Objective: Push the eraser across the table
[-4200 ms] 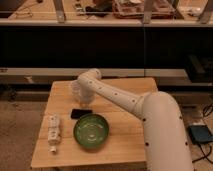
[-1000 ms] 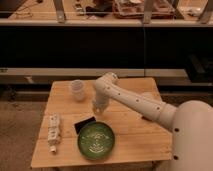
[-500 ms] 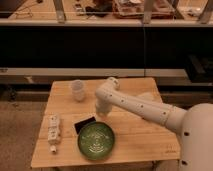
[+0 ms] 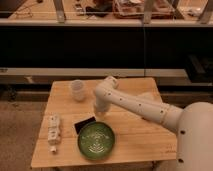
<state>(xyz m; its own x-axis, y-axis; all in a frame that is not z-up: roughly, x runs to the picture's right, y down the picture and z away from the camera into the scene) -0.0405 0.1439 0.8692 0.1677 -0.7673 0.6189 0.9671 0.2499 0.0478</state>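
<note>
The eraser [image 4: 85, 124] is a small flat black block lying on the light wooden table [image 4: 135, 135], just left of and touching the rim of a green bowl [image 4: 96, 140]. My white arm reaches in from the right, and the gripper [image 4: 99, 113] hangs at its end, pointing down just right of and above the eraser, near the bowl's far rim.
A translucent cup [image 4: 78, 90] stands at the back left of the table. A white segmented oblong object [image 4: 53, 131] lies near the left edge. A dark shelf unit runs behind the table, and floor lies to the left.
The arm has swung right from the table's left side. The eraser is still against the green bowl's left rim.
</note>
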